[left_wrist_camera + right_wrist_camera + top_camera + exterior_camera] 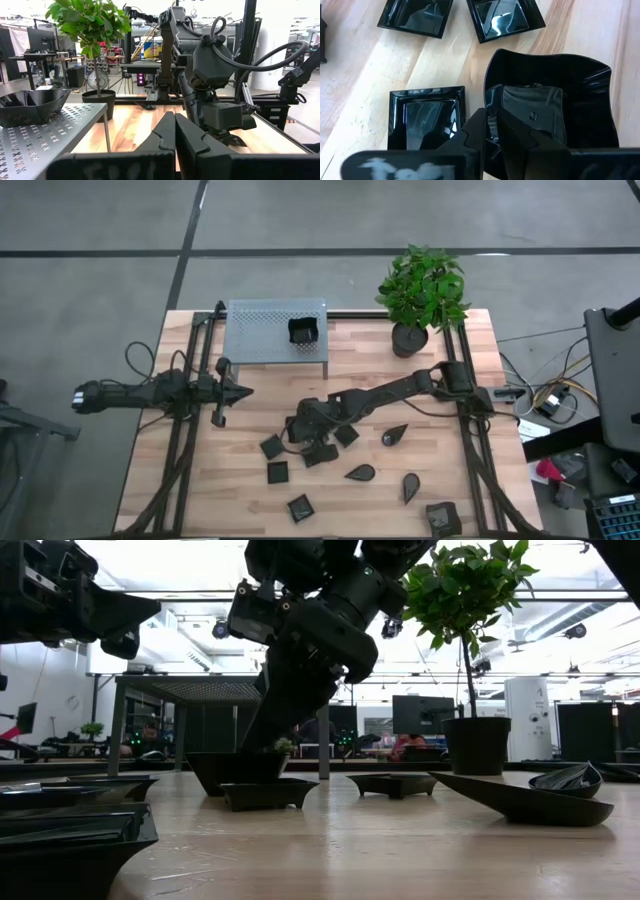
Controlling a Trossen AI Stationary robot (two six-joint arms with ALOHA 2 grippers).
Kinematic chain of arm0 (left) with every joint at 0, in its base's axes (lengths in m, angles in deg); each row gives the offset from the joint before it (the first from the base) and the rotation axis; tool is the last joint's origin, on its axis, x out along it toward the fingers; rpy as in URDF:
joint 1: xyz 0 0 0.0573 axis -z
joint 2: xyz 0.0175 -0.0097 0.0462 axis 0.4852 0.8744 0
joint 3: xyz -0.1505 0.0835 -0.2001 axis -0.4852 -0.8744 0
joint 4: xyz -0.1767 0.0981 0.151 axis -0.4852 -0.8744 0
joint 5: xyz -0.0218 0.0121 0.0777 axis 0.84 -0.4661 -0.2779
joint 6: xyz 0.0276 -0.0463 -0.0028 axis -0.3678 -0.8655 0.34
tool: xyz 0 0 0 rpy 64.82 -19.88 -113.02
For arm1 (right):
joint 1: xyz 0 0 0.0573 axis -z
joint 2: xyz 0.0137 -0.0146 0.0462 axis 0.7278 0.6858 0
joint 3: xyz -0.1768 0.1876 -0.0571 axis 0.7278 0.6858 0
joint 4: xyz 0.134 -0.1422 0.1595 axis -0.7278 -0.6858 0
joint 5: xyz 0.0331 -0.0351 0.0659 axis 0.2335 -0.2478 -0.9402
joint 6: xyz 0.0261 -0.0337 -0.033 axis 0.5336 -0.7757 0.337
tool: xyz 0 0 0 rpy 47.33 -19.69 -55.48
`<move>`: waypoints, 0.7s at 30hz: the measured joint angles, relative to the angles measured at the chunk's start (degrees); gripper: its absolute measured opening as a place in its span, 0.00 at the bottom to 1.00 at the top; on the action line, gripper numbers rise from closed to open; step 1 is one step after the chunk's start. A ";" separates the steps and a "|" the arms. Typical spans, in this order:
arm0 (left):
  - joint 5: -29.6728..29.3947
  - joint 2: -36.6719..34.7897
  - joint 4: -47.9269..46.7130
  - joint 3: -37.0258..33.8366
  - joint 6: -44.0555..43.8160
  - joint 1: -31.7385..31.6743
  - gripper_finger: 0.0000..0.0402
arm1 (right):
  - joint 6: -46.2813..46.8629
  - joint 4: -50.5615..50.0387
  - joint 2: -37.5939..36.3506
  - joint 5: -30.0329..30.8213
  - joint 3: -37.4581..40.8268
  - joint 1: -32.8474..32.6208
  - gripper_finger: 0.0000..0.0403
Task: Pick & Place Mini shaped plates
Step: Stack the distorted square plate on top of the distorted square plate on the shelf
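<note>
Several tiny black dishes lie on the wooden table: square ones (278, 472) (300, 507) and teardrop ones (360, 473) (411, 487). Another plate (303, 331) sits on the grey perforated shelf (260, 330). My right gripper (300, 430) reaches over the table's middle and is shut on a wavy-edged square plate (555, 100). Several square plates (427, 117) (502, 17) lie beside it. My left gripper (238, 391) hovers shut at the left, beside the shelf, touching nothing. My right gripper pinches the wavy plate's rim (488, 102) at one side, one finger (520, 135) inside the bowl and one (475, 132) outside. The fingers come slanting down from above. In the low view the plate (235, 768) appears level at table height; whether it is lifted clear, I cannot tell.
A potted plant (415, 300) stands at the far right corner. The shelf stands on legs at the far left. More plates (395, 435) (440, 518) lie right of and nearer than the gripper. Bare wood shows at the near left (190, 480).
</note>
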State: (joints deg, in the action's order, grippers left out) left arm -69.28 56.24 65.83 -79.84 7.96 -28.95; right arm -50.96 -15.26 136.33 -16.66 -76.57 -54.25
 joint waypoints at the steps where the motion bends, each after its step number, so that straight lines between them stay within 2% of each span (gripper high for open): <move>1: 0.00 0.00 0.02 0.00 0.00 0.00 0.00 | 0.04 0.02 0.00 0.00 0.04 0.02 0.10; 7: 0.00 0.00 0.00 0.00 -0.02 0.00 0.00 | -0.28 -0.29 0.00 0.02 0.09 0.06 0.03; 21: 0.00 0.00 0.02 0.00 -0.02 -0.02 0.00 | -0.46 -1.68 -0.02 0.87 -1.09 0.06 0.02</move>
State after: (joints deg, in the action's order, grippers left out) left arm -69.28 56.24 65.85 -79.84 7.94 -28.97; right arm -51.41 -16.94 136.31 -15.79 -77.66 -54.18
